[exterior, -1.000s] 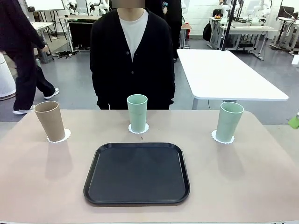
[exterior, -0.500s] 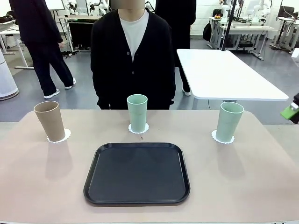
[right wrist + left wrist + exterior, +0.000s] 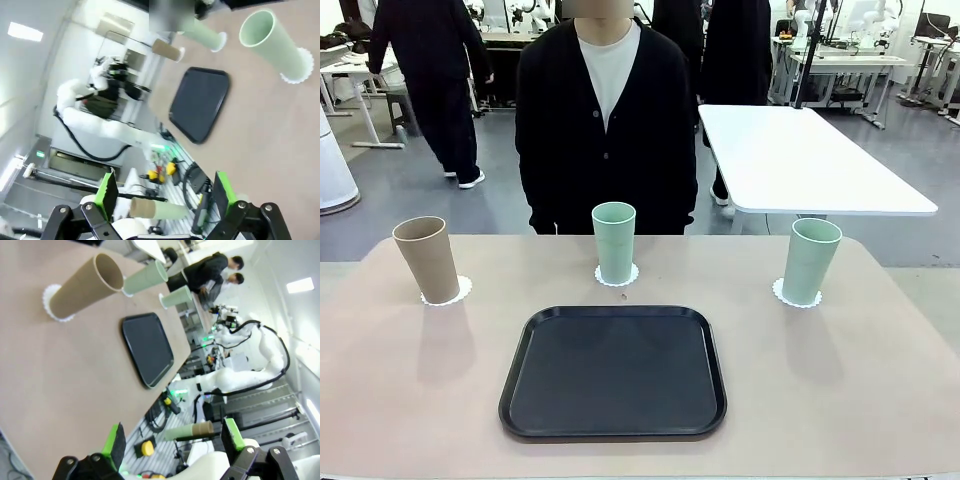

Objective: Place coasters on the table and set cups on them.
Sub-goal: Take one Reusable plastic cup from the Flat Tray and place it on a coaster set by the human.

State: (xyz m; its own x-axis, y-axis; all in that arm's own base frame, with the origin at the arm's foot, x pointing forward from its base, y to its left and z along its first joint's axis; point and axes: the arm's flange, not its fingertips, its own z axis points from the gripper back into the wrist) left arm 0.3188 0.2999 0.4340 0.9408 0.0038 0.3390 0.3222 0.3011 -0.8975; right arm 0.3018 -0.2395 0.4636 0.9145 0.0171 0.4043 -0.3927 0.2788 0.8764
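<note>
All three tall tapered tumblers stand upright on scalloped white paper coasters across the matte beige table [image 3: 880, 390]: the light brown cup [image 3: 426, 259] on the robot's left, a mint green cup [image 3: 614, 242] mid-table, another mint cup [image 3: 811, 260] on the right, so the task looks finished. An empty black square tray [image 3: 613, 372] lies nearer the robot. The left gripper [image 3: 172, 441] and right gripper [image 3: 163, 192] hang well back from the cups, jaws spread wide and holding nothing, the person standing behind the far edge.
</note>
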